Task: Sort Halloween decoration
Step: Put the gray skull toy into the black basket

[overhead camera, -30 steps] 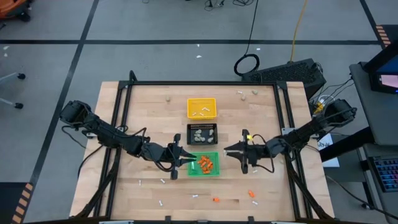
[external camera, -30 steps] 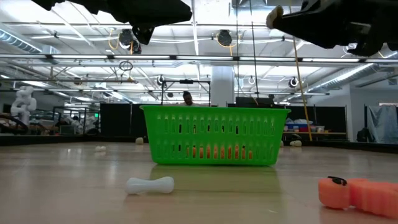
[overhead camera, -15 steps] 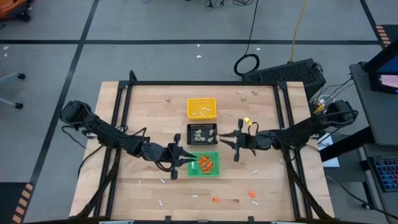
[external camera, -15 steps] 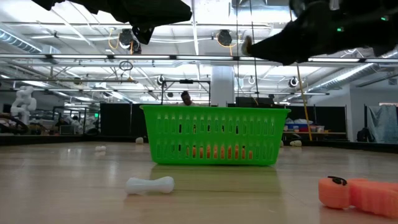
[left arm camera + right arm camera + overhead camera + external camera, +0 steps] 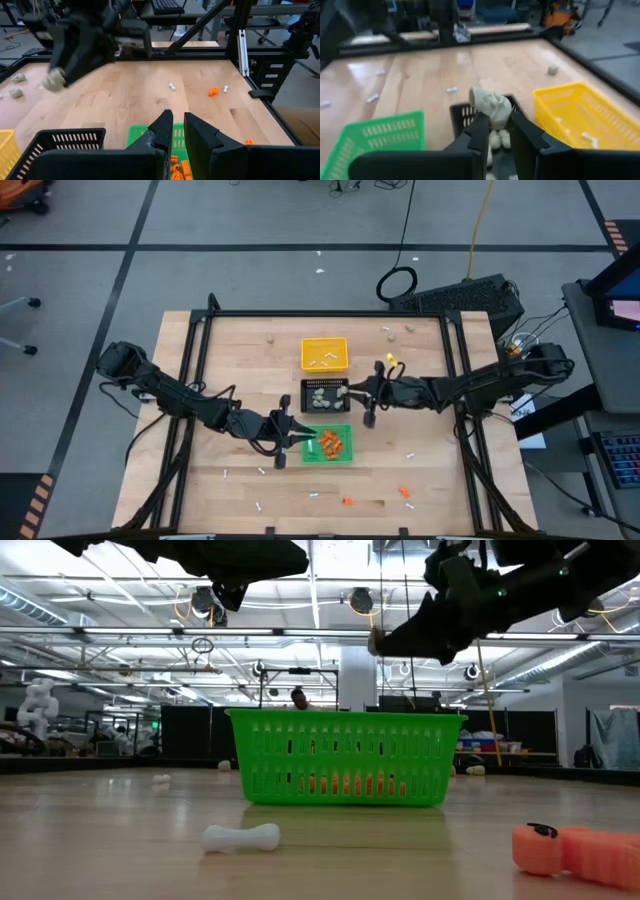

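My right gripper (image 5: 352, 393) hangs over the right edge of the black tray (image 5: 326, 394), shut on a beige-grey lump (image 5: 490, 106). That tray holds more beige-grey lumps. The yellow tray (image 5: 324, 353) behind it holds thin white sticks, and the green tray (image 5: 334, 444) in front holds orange bits. My left gripper (image 5: 298, 438) hovers at the green tray's left edge, its fingers close together with nothing seen between them. Loose white sticks (image 5: 313, 494) and orange bits (image 5: 346, 501) lie on the near part of the table. My right gripper pinches the beige-grey lump's lower part (image 5: 492, 120) between its two fingertips (image 5: 479, 131); the rest of the lump stands out past them. The fingers reach in from the table's right, slanting slightly down. The lump (image 5: 375, 640) is lifted clear, above the black tray.
Three beige lumps (image 5: 268, 337) (image 5: 408, 328) lie near the table's far edge. A white stick (image 5: 241, 837) and an orange bit (image 5: 570, 850) lie in front of the green tray (image 5: 345, 758). A black frame (image 5: 330, 313) borders the table.
My right gripper has swung from beside the green tray's right side toward the table's far-left, over the black tray's right edge. It has rolled about its own axis and kept the lump pinched and clear of the table.
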Robot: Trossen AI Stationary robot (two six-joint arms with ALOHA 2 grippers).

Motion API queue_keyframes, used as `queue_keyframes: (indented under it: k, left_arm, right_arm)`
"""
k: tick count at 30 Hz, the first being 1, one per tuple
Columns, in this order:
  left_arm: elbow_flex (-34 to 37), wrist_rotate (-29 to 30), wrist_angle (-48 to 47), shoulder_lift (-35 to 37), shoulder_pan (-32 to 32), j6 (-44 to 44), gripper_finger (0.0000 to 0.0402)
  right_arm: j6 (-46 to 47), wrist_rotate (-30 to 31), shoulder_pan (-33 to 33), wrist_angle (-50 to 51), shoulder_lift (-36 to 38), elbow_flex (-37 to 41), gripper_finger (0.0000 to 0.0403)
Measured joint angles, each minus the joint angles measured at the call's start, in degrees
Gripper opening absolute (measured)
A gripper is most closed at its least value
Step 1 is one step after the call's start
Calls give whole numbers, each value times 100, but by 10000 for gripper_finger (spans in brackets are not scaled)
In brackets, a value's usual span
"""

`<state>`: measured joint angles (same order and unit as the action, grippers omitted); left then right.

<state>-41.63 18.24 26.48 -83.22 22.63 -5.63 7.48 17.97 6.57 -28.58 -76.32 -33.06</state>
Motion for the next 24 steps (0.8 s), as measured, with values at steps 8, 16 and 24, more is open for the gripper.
queue_keyframes:
  k: [8,16,24]
  left_arm:
    - [0,0,0,0,0,-2,47]
    - [0,0,-12,0,0,-2,47]
    - [0,0,-63,0,0,0,47]
  right_arm:
    - [101,-22,-26,-17,-926,-158,45]
    - [87,-24,-135,863,-1609,-893,45]
    - [274,-22,-191,1742,-1726,-1365,47]
